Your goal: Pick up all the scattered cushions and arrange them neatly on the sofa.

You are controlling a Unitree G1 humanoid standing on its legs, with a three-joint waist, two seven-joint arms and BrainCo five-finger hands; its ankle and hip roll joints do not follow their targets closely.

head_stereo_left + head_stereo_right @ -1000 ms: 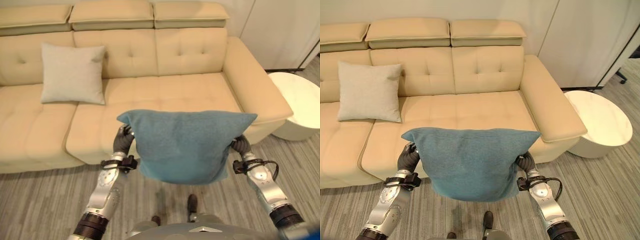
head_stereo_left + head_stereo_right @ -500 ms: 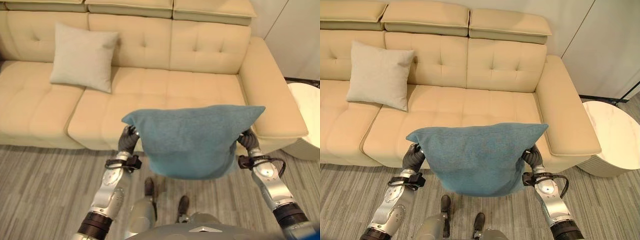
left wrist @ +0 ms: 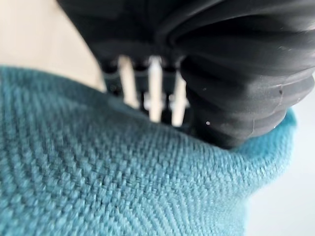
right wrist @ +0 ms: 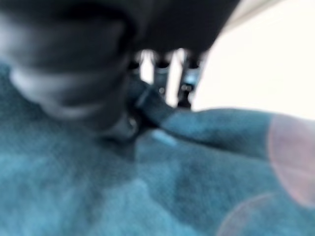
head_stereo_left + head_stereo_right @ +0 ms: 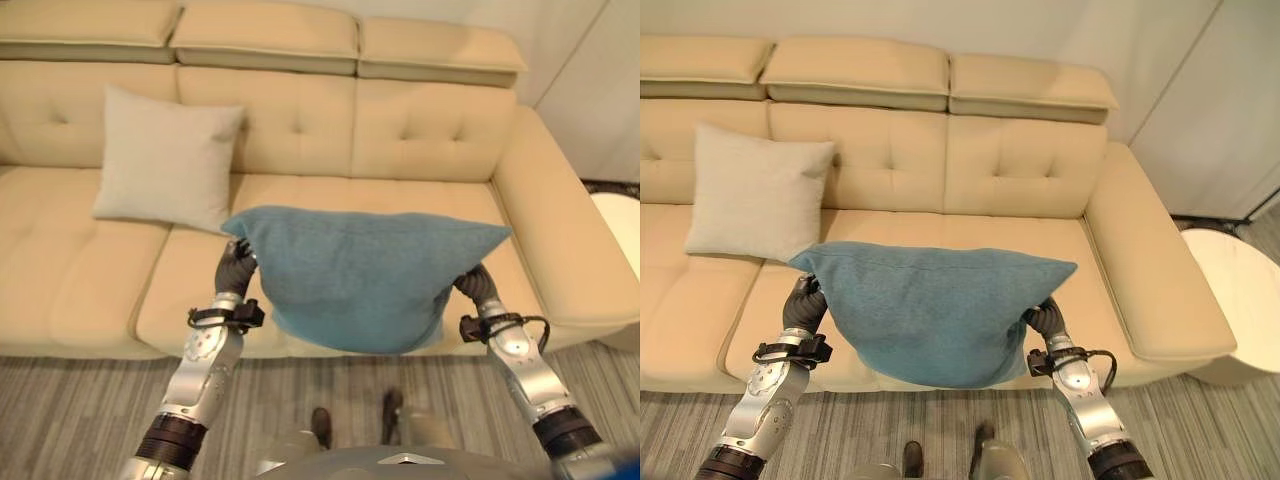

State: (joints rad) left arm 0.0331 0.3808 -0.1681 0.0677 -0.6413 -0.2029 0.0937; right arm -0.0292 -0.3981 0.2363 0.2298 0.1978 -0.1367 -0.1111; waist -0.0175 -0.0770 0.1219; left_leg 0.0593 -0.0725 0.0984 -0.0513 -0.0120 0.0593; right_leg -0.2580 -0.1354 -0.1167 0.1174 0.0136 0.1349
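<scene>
I hold a teal cushion (image 5: 365, 275) up in front of me, over the front edge of the beige sofa (image 5: 420, 140). My left hand (image 5: 237, 265) grips its left corner and my right hand (image 5: 473, 283) grips its right corner. In the left wrist view the teal cushion (image 3: 123, 177) lies right against the fingers (image 3: 155, 88). The right wrist view has the same teal cushion (image 4: 147, 187) bunched under my right hand (image 4: 162, 73). A light grey cushion (image 5: 165, 160) leans upright against the sofa back on the left.
A round white side table (image 5: 1240, 310) stands to the right of the sofa's armrest (image 5: 1160, 270). Grey striped floor (image 5: 70, 420) runs along the sofa front. The middle and right seats behind the teal cushion are bare.
The view has tilted and shifted, so the sofa sits lower and nearer. The teal cushion is still at the same height, both hands still on its corners.
</scene>
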